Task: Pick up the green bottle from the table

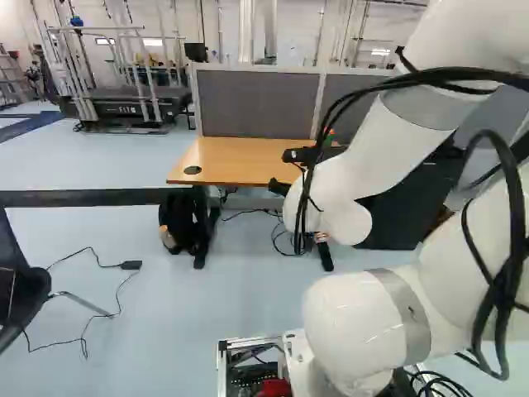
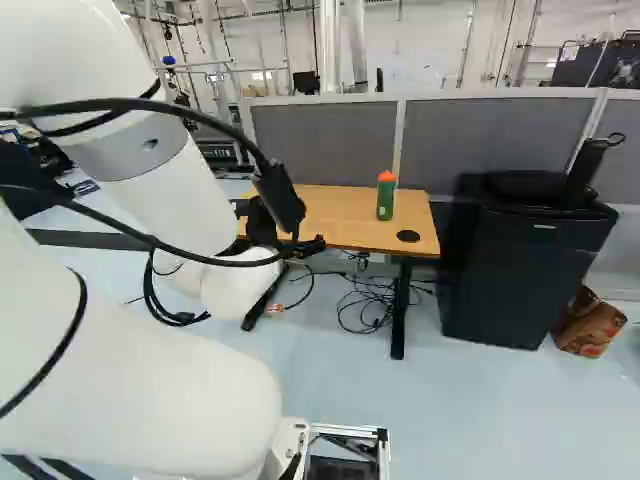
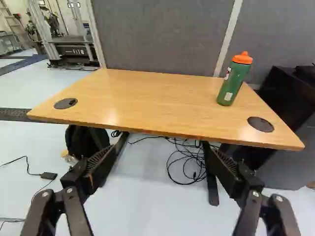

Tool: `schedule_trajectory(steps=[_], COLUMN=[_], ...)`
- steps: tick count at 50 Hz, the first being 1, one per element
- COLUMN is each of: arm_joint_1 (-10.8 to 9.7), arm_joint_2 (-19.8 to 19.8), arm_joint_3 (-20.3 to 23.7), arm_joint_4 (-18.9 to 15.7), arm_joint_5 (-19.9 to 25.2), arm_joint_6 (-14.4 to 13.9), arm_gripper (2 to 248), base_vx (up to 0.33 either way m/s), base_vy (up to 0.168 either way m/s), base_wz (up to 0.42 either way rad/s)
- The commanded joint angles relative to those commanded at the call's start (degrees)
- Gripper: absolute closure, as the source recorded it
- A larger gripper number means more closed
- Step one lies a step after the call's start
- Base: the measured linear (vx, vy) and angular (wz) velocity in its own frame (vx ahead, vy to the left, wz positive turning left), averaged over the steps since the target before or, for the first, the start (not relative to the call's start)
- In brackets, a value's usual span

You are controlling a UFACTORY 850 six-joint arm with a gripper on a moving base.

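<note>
In the left base view the black gripper (image 1: 302, 155) shows in part at the arm's end, against the near side of the wooden table (image 1: 240, 161). The wrist view shows the gripper (image 3: 158, 160) wide open, nothing between its fingers, short of the table's front edge. Upright on the tabletop (image 3: 147, 96) stands the green bottle (image 3: 233, 81) with an orange cap, ahead of the gripper and towards the finger nearer the black cabinet. The same bottle (image 2: 386, 197) is fully visible in the right base view; cables and the arm mostly cover it in the left one.
Grey partitions (image 2: 325, 140) stand behind the table. A black cabinet (image 2: 525, 265) is beside it, with a brown bag (image 2: 590, 325) farther along. Under the table are a dark backpack (image 3: 86, 141), tangled cables (image 3: 187, 160) and metal legs (image 2: 399, 310). A treadmill frame (image 1: 124, 107) stands far back.
</note>
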Motion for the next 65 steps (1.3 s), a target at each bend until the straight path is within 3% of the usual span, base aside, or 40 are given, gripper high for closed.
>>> schedule_trajectory(steps=[44,65], arm_joint_1=[0.0,0.0], arm_joint_2=[0.0,0.0], arm_joint_3=[0.0,0.0], arm_joint_4=[0.0,0.0], arm_joint_5=[0.0,0.0], arm_joint_6=[0.0,0.0], arm_gripper=[3,3], base_vx=[0.03,0.125], base_vy=[-0.001,-0.076], base_wz=[0.016,-0.277])
